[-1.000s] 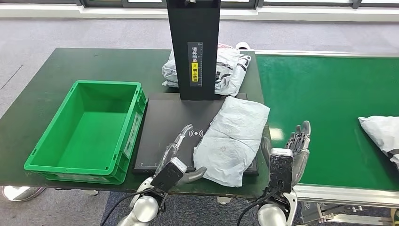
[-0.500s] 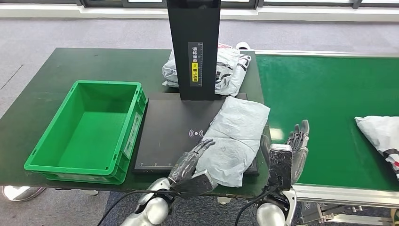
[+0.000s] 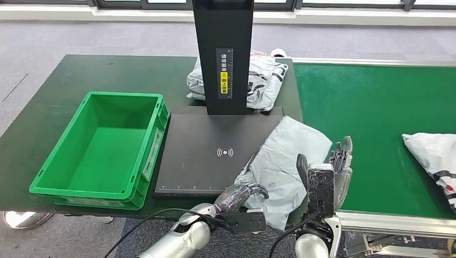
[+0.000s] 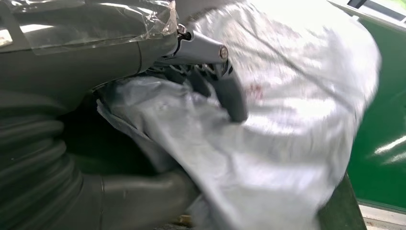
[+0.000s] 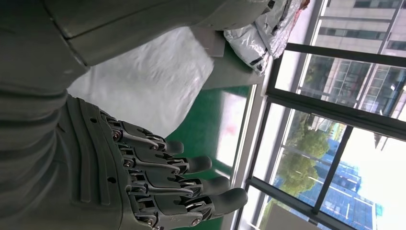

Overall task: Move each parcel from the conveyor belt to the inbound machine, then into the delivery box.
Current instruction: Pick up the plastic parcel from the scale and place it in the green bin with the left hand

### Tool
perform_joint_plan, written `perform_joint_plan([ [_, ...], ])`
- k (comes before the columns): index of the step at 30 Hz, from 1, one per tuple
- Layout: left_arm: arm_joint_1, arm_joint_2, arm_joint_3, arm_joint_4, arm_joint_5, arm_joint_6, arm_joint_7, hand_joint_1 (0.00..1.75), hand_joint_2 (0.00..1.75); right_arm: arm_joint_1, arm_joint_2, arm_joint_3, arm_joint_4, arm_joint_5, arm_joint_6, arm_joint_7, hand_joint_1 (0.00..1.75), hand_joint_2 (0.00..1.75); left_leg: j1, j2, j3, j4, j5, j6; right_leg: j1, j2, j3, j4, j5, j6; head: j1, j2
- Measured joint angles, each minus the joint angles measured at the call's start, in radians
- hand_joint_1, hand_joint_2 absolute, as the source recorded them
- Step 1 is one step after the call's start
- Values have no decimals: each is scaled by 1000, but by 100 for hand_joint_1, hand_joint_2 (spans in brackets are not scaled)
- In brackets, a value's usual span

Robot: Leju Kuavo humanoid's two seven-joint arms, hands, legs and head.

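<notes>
A grey parcel lies askew, partly on the black inbound machine plate and partly over the table's right edge by the conveyor belt. My left hand grips the parcel's near edge. In the left wrist view its fingers curl over the crumpled grey parcel with the thumb underneath. My right hand stands upright beside the parcel, fingers straight and apart, holding nothing. The right wrist view shows this right hand with the grey parcel behind it. A white parcel lies on the belt at the right edge.
The green delivery box stands left of the machine plate with nothing in it. The machine's black pillar rises at the plate's far edge, and a silver-white parcel lies behind it. The dark table's near edge runs just in front of my arms.
My left hand swung right from the plate and closed on the grey parcel's near edge. The parcel slid right, off most of the plate. The belt parcel crept left.
</notes>
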State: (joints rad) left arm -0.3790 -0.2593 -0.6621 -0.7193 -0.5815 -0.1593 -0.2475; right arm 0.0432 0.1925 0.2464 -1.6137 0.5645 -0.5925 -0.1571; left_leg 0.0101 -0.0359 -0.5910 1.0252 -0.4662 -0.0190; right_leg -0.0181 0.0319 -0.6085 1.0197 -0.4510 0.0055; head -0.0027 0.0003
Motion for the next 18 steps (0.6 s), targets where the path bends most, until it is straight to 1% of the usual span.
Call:
perform_joint_plan([
  [3,-26,-4,-18,33,15,-1,-2,175,175,2,0,-1,-2,-2,1,0,0,175,0,0,2,0,0,0,0,0,3,0,0,1,0,0],
  [7,-49,-9,-37,62,29,0,-2,175,175,3,0,-4,-2,-6,2,1,0,175,0,0,6,0,-1,1,0,0,6,0,-1,1,0,0],
  [18,-72,-16,-54,88,46,2,-2,175,175,4,5,-12,-2,-7,7,12,0,175,0,0,7,0,-1,1,0,0,8,0,-1,1,0,0],
])
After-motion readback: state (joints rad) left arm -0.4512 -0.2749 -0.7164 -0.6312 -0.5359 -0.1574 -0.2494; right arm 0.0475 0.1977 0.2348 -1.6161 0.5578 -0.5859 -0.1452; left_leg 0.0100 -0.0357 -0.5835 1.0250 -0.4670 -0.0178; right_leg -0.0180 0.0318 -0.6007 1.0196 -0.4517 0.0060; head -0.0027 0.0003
